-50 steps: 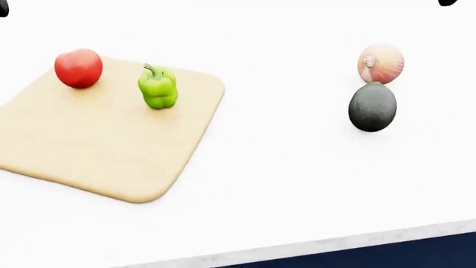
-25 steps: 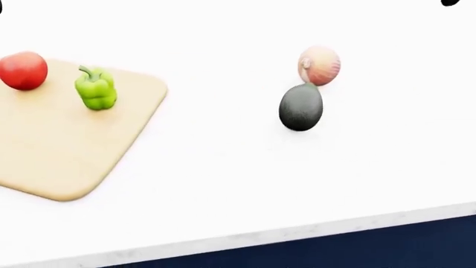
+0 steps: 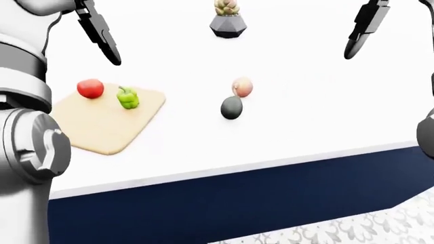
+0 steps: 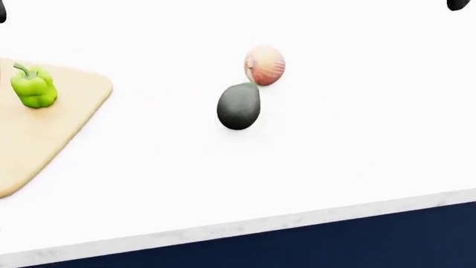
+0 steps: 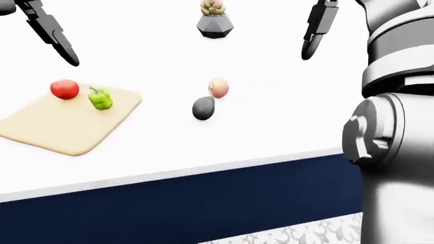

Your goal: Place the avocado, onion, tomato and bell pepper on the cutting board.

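A tan cutting board (image 3: 108,127) lies on the white counter at the left of the left-eye view. On its upper part sit a red tomato (image 3: 90,88) and a green bell pepper (image 3: 127,97). To the right, off the board, a pale onion (image 3: 242,87) touches a dark avocado (image 3: 231,108) just below it. In the head view the pepper (image 4: 33,85), avocado (image 4: 239,105) and onion (image 4: 265,65) show; the tomato does not. My left hand (image 3: 108,48) hangs open high above the board. Far right of the onion, my right hand (image 3: 356,40) hangs open too. Both hold nothing.
A small plant in a grey faceted pot (image 3: 228,23) stands on the counter at the top of the view, above the onion. The counter's pale edge (image 3: 271,163) runs across, with a dark blue cabinet front (image 3: 224,203) below and patterned floor (image 3: 366,229) at the bottom right.
The whole head view has shifted: board, pepper, onion and avocado slid left in the picture and the tomato left it. The camera moved; the things kept their places.
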You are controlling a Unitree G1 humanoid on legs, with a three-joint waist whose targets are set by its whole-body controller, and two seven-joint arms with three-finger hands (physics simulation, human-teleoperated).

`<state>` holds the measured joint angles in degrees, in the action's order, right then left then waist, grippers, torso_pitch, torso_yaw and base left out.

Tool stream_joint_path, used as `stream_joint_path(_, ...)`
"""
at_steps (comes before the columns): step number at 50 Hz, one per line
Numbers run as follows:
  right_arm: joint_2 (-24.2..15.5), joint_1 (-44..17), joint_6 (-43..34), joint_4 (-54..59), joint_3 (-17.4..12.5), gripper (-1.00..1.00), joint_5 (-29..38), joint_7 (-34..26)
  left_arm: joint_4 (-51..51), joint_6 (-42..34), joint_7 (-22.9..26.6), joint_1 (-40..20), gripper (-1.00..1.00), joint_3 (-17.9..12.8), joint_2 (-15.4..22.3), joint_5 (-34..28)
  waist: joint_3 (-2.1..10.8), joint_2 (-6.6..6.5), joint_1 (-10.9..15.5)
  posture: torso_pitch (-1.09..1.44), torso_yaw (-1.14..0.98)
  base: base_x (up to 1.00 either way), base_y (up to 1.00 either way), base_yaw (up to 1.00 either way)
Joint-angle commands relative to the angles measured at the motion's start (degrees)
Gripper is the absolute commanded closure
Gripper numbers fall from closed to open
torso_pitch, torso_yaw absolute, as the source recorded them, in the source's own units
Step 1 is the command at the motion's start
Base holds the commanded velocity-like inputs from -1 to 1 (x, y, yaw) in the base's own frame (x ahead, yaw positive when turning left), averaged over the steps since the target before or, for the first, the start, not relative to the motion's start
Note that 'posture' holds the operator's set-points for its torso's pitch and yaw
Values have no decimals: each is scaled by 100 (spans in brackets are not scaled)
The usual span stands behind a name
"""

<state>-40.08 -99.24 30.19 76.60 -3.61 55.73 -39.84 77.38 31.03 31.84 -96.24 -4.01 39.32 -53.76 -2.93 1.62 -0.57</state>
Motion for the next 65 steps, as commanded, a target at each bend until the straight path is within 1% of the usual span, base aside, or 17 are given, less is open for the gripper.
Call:
stream_joint_path(1,32,-249,53,-242,-41,-100,-92,105,-241,-30,-133,-255,-100,-96,146,93,194,3,93,0,0,0,-20,0)
stream_joint_path(9,42,-231,62,-243,-39,-100,-82,106,-237,-36,-157,-190,-100,-104,147,99,128,-403,116,0,0,0,-20,0)
stream_joint_path(12,36,-242,65,-243,-36,-100,-75,102,-237,-30,-156,-179,-100,-102,142,98,227,-785,70,0,0,0,-20,0)
stream_joint_path(13,34,-237,70,-242,-31,-100,-67,117,-238,-34,-153,-187,-100,-101,146,96,179,-598,79,0,0,0,-20,0)
stream_joint_path(15,37,-221,98,-237,-23,-100,-53,133,-240,-31,-144,-187,-100,-100,155,95,231,-658,20,0,0,0,-20,0)
stream_joint_path(22,40,-226,143,-234,-29,-100,-49,95,-237,-30,-154,-193,-100,-96,173,80,158,-304,12,0,0,1,-20,0)
stream_joint_path(24,42,-217,149,-235,-30,-100,-48,96,-239,-35,-150,-200,-100,-99,174,81,130,-116,54,0,0,6,-20,0)
stream_joint_path(26,44,-232,112,-229,-22,-100,-24,140,-238,-32,-154,-202,-100,-97,185,74,214,279,102,0,0,7,-17,0)
stream_joint_path(28,44,-231,141,-232,-20,-100,-13,197,-236,-19,-164,-189,-100,-93,196,64,-1,238,57,0,0,0,0,0)
stream_joint_path(38,43,-213,207,-237,-18,-100,-18,125,-235,-26,-161,-178,-100,-96,214,50,-23,-172,-78,0,0,0,0,0)
stream_joint_path(41,48,-236,219,-237,-3,-100,9,141,-238,-32,-148,-199,-100,-100,215,50,65,-422,-174,0,0,0,0,0)
stream_joint_path(49,48,-240,255,-233,-10,-100,35,116,-239,-35,-133,-197,-100,-102,213,48,144,-166,-43,0,0,11,0,0)
stream_joint_path(53,26,-224,321,-240,16,-100,75,118,-241,-47,-126,-203,-100,-103,218,47,91,207,37,0,0,12,0,0)
stream_joint_path(54,31,-231,311,-235,6,-100,70,109,-241,-46,-131,-200,-100,-100,219,43,111,30,34,0,0,11,0,0)
stream_joint_path(56,41,-230,308,-240,-3,-100,63,89,-240,-53,-122,-199,-100,-102,219,44,160,47,62,0,0,11,0,0)
stream_joint_path(62,52,-246,313,-245,-14,-100,52,71,-242,-58,-115,-197,-100,-107,228,48,82,-287,69,0,0,12,0,0)
stream_joint_path(65,58,-243,320,-245,-18,-100,45,49,-242,-59,-103,-195,-100,-107,230,49,173,-713,1,0,0,11,0,0)
